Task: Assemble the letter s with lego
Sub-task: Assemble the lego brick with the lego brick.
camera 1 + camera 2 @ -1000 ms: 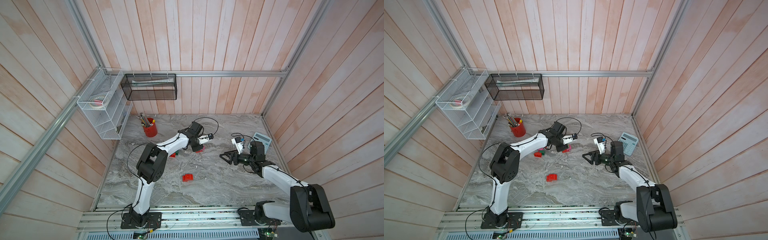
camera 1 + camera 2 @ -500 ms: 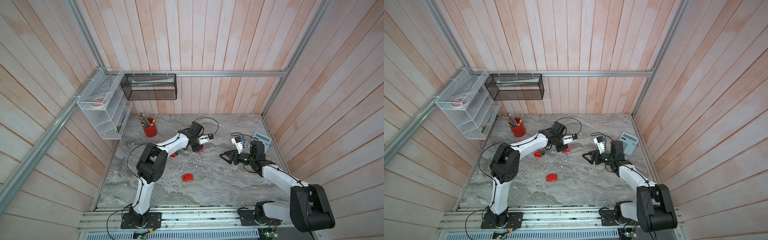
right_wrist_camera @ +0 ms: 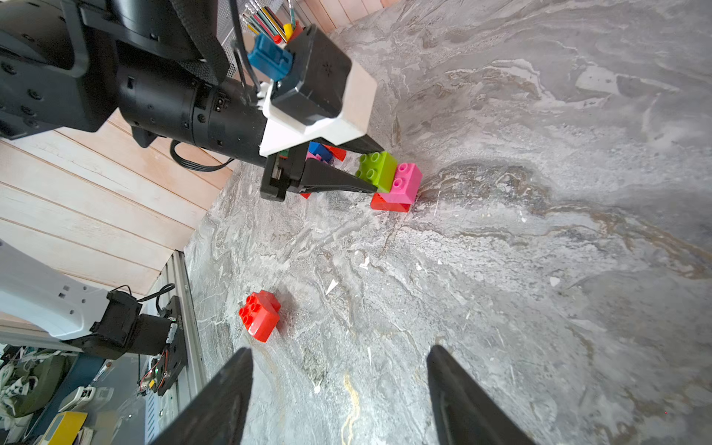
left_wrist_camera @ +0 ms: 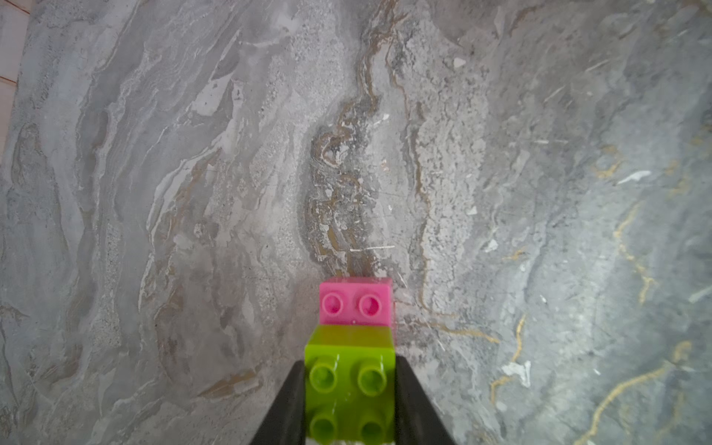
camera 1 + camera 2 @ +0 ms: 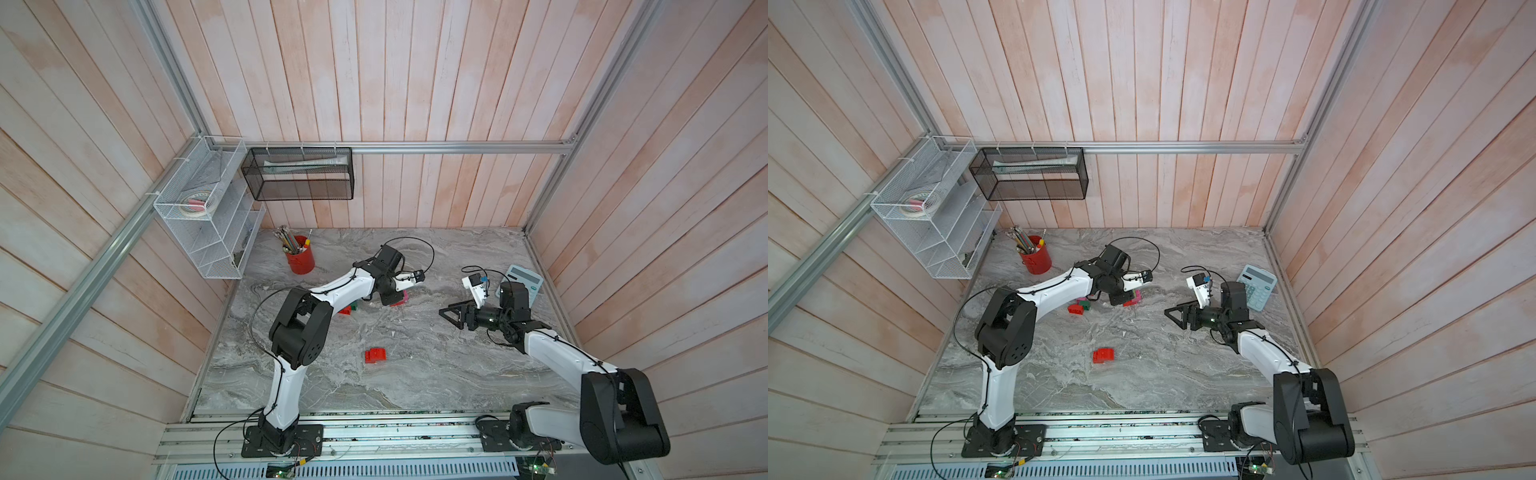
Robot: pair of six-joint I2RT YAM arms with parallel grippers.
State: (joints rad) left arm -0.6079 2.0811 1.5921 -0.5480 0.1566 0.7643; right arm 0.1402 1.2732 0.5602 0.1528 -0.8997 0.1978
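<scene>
Two-sided pinch by the left gripper point(image 4: 350, 364) on the lime brick point(image 4: 350, 389), far of centre on the table point(image 3: 539, 269), black fingers point(image 4: 287, 404) pressed to its flanks. Just beyond the fingertips, beside the lime one, a pink brick point(image 4: 355, 302) stacked on a red brick point(image 3: 389, 203). Right gripper point(image 3: 339, 348) spread wide and empty at right; a loose red brick point(image 3: 260, 314) alone near centre. Behind the left gripper, half hidden, a blue brick point(image 3: 319, 150) and possibly more red and green. At far left, red cup point(image 5: 300, 259) of pencils point(image 5: 289, 241); on the wall, white wire rack point(image 5: 216, 249) with a tape roll point(image 5: 195, 203), black mesh basket point(image 5: 299, 174) with something pale.
</scene>
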